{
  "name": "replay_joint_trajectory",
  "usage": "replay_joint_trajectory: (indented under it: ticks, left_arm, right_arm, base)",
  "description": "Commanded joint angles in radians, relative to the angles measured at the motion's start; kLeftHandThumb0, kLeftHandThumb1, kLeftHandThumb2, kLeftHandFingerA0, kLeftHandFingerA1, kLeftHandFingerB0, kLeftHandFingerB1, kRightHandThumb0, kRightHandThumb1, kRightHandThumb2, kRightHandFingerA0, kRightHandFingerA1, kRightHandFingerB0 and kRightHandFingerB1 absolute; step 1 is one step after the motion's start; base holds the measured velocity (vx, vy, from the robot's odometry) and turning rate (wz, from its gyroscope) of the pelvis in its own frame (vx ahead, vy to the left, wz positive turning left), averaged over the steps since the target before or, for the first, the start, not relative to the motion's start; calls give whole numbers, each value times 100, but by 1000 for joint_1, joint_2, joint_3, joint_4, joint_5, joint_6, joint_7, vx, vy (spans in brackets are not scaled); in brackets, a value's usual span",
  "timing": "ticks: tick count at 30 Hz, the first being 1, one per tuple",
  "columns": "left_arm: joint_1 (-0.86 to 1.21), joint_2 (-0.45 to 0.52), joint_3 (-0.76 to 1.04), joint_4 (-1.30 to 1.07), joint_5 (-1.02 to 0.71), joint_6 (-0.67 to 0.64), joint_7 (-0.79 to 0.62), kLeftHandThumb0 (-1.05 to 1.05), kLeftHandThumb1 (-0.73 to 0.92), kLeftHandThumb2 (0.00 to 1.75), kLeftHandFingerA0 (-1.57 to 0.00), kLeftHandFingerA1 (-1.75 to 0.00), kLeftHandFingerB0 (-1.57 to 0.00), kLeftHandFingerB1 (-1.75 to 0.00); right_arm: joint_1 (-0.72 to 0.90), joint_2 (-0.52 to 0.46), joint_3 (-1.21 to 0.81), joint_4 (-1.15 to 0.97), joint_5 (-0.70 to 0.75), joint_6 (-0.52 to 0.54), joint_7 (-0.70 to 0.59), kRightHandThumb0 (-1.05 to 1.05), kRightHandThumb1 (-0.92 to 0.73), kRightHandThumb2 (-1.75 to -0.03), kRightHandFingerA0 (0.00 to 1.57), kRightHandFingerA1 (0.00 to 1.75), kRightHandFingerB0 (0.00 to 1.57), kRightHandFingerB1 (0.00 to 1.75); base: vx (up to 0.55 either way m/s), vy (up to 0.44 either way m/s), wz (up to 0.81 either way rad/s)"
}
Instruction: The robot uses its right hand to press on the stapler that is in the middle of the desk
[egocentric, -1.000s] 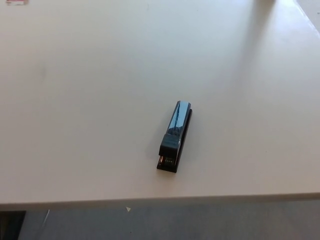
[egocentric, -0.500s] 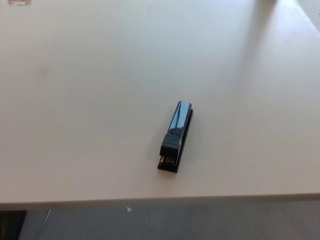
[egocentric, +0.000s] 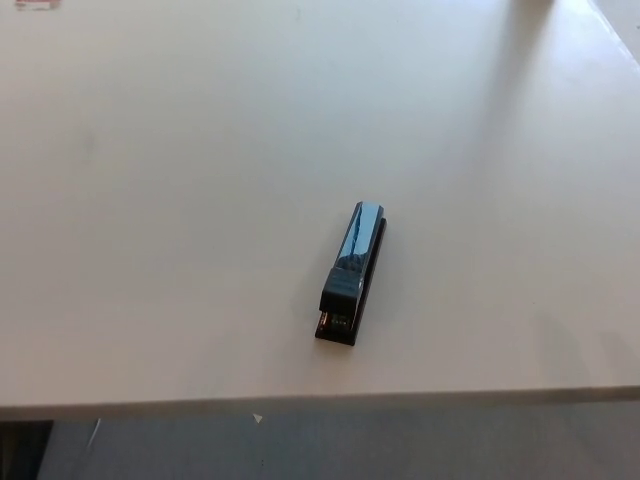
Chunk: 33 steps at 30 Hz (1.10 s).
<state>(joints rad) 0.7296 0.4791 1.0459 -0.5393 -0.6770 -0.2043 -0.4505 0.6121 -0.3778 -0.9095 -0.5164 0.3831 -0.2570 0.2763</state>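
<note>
1. Head view looking down on a pale desk (egocentric: 180, 200). A blue-topped stapler (egocentric: 352, 272) w/ black base lies flat on it, roughly mid-desk but nearer the front edge (egocentric: 300, 402), long axis running front-to-back and tilted slightly right at its far end.
2. Neither robot hand is in view, so whether they're open or holding anything can't be told (nothing touches the stapler).
3. Step in hand, by my judgement: bring the right hand in over the stapler and press. Best done straight down on the blue top arm, toward its near end, so the base stays flat and doesn't skid or tip.
4. Room: bare desk all round the stapler, esp. to its right; approach looks unobstructed. Floor (egocentric: 400, 440) shows beyond the front edge.
</note>
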Motion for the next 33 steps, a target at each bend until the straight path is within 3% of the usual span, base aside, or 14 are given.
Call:
replay_joint_trajectory:
  ticks: [1,2,9,13,15,16,18,19,20,22,25,28,31,33]
  left_arm:
    - [-127,108,38,-196,-228,72,145,-88,78,119,-3,-49,-8,-21]
    - [-144,115,27,-209,-220,77,155,-92,92,77,-2,-53,-4,-34]
    - [-330,214,-143,-310,-188,173,235,-83,74,117,0,-49,0,-27]
    - [-432,256,-258,-340,-151,248,305,-86,74,116,-1,-59,0,-37]
    - [-491,265,-333,-341,-125,273,324,-93,92,74,0,-64,-3,-42]
    - [-530,265,-384,-337,-111,287,332,-89,74,113,-3,-61,-6,-42]
    - [-603,245,-489,-330,-50,309,352,-86,75,117,-1,-60,0,-43]
    - [-636,226,-539,-321,-28,311,353,-85,75,117,-2,-59,0,-44]
    - [-661,203,-589,-312,-12,317,355,-91,79,118,-9,-61,-3,-44]
    - [-695,181,-667,-306,24,341,367,-95,92,78,-2,-59,-4,-40]
    - [-730,144,-755,-295,58,368,386,-89,74,119,0,-57,0,-38]
    - [-746,109,-808,-281,80,372,392,-97,92,73,-2,-61,-2,-43]
    - [-706,74,-848,-277,120,366,385,-96,73,119,-4,-57,-8,-39]
    - [-641,48,-857,-288,139,340,363,-102,92,72,-4,-53,-4,-37]
  right_arm:
    - [-94,-67,-9,-188,229,95,-68,-97,-79,-124,3,26,0,8]
    - [-109,-66,6,-200,225,102,-74,-91,-74,-122,6,36,0,12]
    - [-347,-107,250,-312,138,240,-141,-91,-73,-121,7,47,0,17]
    - [-479,-121,389,-324,85,331,-165,-95,-70,-117,3,46,0,24]
    - [-554,-110,468,-317,44,361,-180,-105,-92,-73,0,63,0,30]
    - [-591,-95,519,-309,22,379,-188,-105,-77,-121,6,53,0,28]
    - [-648,-48,611,-265,-24,368,-186,-103,-92,-75,3,60,0,31]
    - [-668,-30,645,-244,-41,363,-185,-101,-75,-120,9,54,1,24]
    - [-692,-10,681,-228,-57,377,-197,-105,-92,-76,4,63,0,39]
    - [-741,35,743,-191,-83,385,-217,-104,-72,-117,14,66,5,34]
    - [-791,82,799,-134,-83,376,-212,-105,-73,-119,20,68,4,36]
    - [-827,127,837,-91,-94,363,-218,-105,-70,-117,22,66,6,47]
    - [-888,213,891,-38,-139,385,-284,-105,-88,-69,45,73,29,59]
    - [-956,286,905,44,-116,377,-300,-103,-85,-66,75,112,62,94]
  base:
    - [0,0,0]
    - [0,0,0]
    - [0,0,0]
    - [0,0,0]
    - [0,0,0]
    - [0,0,0]
    - [0,0,0]
    - [0,0,0]
    - [0,0,0]
    - [0,0,0]
    - [0,0,0]
    - [0,0,0]
    - [0,0,0]
    - [0,0,0]
